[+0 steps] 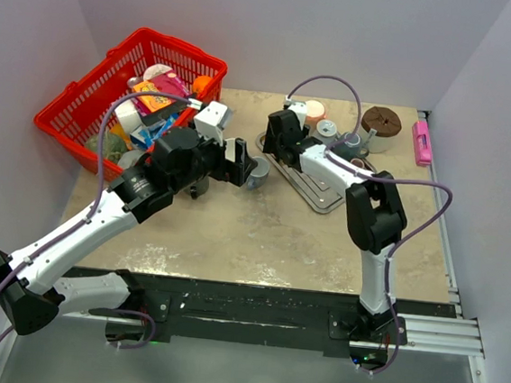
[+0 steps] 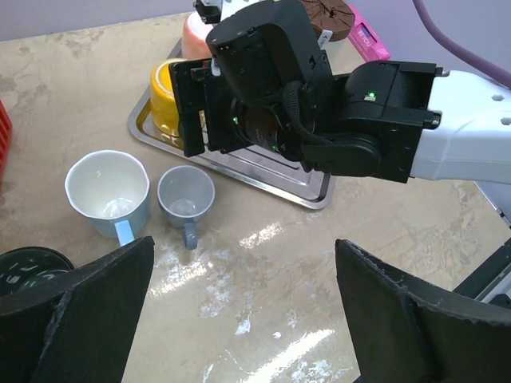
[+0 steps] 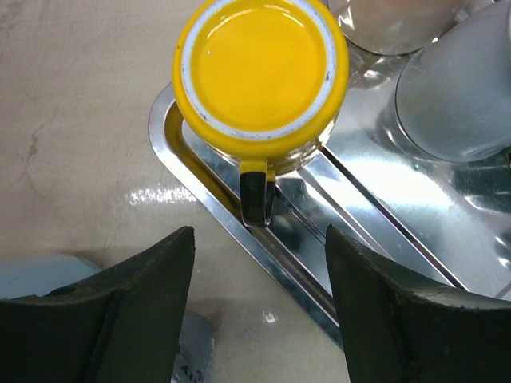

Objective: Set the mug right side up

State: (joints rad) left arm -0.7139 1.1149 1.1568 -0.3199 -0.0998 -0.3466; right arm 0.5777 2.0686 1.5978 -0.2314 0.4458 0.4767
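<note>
right claw [image 3: 259, 239] open, jaws spread wide, hovering over yellow mug [image 3: 259, 68]. yellow mug sits base-up in corner of metal tray [image 3: 415, 231], just ahead of claw, handle [image 3: 255, 191] pointing back between jaws. step: approach, no contact yet. next likely: descend, close on handle or wall, lift, roll wrist half turn, set down. left claw [image 2: 243, 247] open too, over counter [image 2: 303, 263].

glossy yellow glazed mug [image 3: 259, 76], shiny metal tray [image 3: 415, 239].

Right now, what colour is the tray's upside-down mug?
Mug: yellow, white-ringed base; best in right wrist view.
</note>
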